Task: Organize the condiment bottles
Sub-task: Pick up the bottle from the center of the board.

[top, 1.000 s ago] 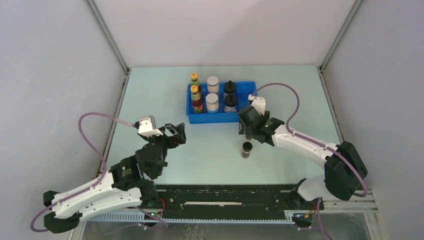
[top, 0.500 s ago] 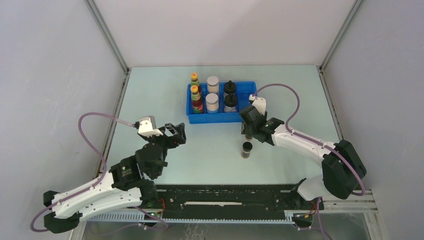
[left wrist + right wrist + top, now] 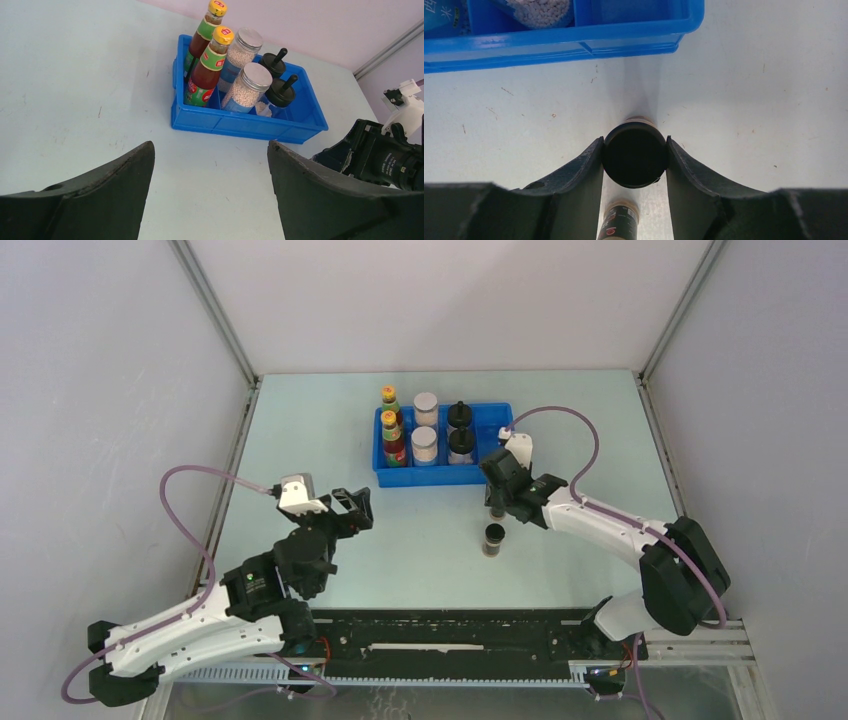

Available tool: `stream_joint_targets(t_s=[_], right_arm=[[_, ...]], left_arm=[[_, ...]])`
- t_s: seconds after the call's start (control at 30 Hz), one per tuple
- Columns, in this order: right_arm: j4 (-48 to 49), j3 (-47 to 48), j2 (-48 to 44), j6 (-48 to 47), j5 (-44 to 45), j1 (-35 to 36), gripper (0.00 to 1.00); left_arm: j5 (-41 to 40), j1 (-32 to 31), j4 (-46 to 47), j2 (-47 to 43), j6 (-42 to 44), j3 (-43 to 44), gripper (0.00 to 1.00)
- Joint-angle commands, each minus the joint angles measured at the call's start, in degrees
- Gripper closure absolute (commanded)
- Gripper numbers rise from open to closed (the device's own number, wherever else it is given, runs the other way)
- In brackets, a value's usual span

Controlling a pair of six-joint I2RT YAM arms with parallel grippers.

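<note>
So the right gripper (image 3: 634, 146) has its fingers clamped on both sides of a vial (image 3: 636, 159). The vial is upright on the table (image 3: 774, 100), near the tray (image 3: 574, 47) front wall, with open table to either side. It's dark with a round black cap. A second vial (image 3: 619, 220) stands close in front. The left gripper (image 3: 210, 150) has its fingers wide apart, well short of the tray.

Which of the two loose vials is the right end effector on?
The black-capped vial nearer the blue tray: the right end effector clamps its cap from both sides. The other vial stands free, farther from the tray.
</note>
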Motion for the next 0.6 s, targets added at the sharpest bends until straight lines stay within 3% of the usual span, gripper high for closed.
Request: stream_joint_targets(t_s=[0.0, 0.13, 0.57], right_arm=[[1.24, -0.25, 0.52, -0.28, 0.45, -0.19, 0.73], [0.89, -0.25, 0.19, -0.31, 0.53, -0.15, 1.0], [-0.7, 1.01, -5.67, -2.85, 1.5, 0.34, 1.0]], left_arm=[[-0.61, -0.36, 1.3, -0.33, -0.32, -1.05, 0.13], [-0.53, -0.36, 1.26, -0.54, -0.32, -1.14, 0.13], [-0.62, -0.36, 1.22, -0.52, -0.32, -1.05, 0.13]])
